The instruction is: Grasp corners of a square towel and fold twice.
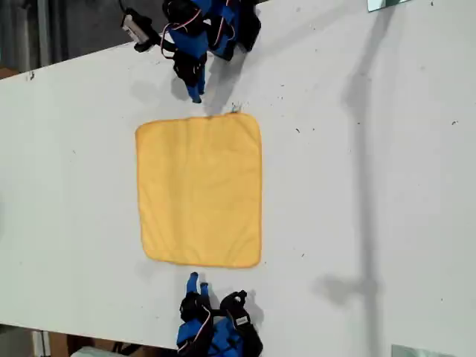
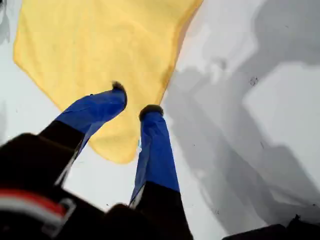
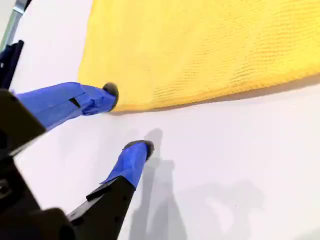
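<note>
- Exterior view: the square towel (image 1: 199, 190) lies flat and fully spread mid-counter, between two arms, one at the view's top and one at its bottom.
- No fold looks made yet; both folds remain, I'd judge.
- First end effector (image 2: 135, 100) hovers by the middle of the towel's edge, jaws narrowly parted, holding nothing.
- Second end effector (image 3: 127, 117) sits partly open beside the towel's hem, also empty.
- The white counter (image 1: 372, 186) carries soft shadows and a few specks; little of the room shows.
</note>
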`<state>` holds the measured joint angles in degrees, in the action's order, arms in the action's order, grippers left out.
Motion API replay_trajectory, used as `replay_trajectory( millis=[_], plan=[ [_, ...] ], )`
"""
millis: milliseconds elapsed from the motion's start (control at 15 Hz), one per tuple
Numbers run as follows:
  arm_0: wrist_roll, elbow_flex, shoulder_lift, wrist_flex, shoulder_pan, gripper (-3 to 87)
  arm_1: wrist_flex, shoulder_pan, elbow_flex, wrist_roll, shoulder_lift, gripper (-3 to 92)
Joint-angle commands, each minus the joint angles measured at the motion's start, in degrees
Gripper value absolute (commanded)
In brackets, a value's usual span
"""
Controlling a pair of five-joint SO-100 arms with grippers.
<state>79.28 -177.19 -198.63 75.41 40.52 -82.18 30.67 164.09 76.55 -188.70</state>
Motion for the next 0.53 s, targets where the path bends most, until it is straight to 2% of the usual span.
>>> replay_trajectory(
  millis=[0,467],
  plan=[
    [0.53,-0.18,-0.18,-0.53,-0.88,18.4,0.62,-0.44,-0.26,-0.7,0.35,11.7],
    [0.44,-0.26,-0.18,-0.62,-1.05,18.1,0.7,-0.53,-0.26,-0.7,0.35,15.7]
  ],
)
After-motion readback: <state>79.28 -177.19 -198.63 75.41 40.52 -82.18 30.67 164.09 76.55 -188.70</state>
